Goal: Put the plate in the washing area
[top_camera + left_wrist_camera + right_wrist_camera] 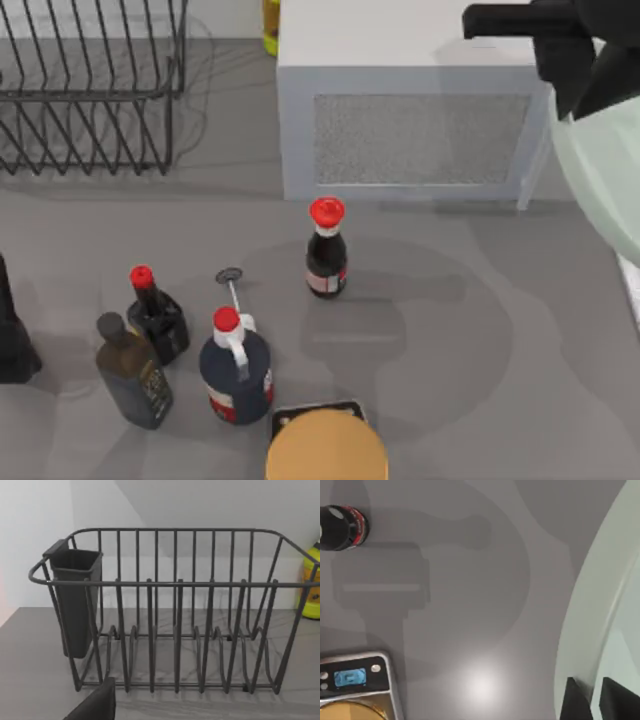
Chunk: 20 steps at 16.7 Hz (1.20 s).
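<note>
Right gripper is clamping the plate by its rim, holding it up over the counter's right edge, beside the white microwave. Left gripper's jaws: can't tell.

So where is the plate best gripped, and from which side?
By its rim, edge-on from outside: the plate is wide, shallow and thin, so only the raised rim fits between the jaws. The right gripper does just that, one finger on each face of the rim. The left arm sits at the table's left.
</note>
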### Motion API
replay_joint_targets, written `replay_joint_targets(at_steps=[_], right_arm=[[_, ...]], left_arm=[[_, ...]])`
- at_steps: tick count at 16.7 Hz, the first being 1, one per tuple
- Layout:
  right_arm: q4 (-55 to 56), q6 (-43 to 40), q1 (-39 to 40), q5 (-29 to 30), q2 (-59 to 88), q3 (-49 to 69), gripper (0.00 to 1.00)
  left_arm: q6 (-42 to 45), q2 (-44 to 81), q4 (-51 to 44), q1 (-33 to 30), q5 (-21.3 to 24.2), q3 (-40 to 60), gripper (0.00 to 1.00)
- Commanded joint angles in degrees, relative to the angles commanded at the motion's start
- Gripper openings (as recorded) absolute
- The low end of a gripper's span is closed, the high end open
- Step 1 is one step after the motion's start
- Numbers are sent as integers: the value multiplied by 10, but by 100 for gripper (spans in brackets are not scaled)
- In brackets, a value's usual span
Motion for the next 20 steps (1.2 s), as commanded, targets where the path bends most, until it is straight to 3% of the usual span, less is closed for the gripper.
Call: replay_joint_targets(at_steps=[5, 10, 16, 20], right_arm=[[-7, -149, -152, 40, 136, 172, 0], [-12, -270, -274, 20, 314, 334, 0], [-17, -323, -325, -40, 448, 384, 0], [-17, -324, -327, -43, 452, 383, 0]], left_arm=[[0, 0, 0, 0, 0, 0, 100], [0, 0, 0, 0, 0, 0, 100], [0, 0, 0, 0, 0, 0, 100], [0, 0, 0, 0, 0, 0, 100]])
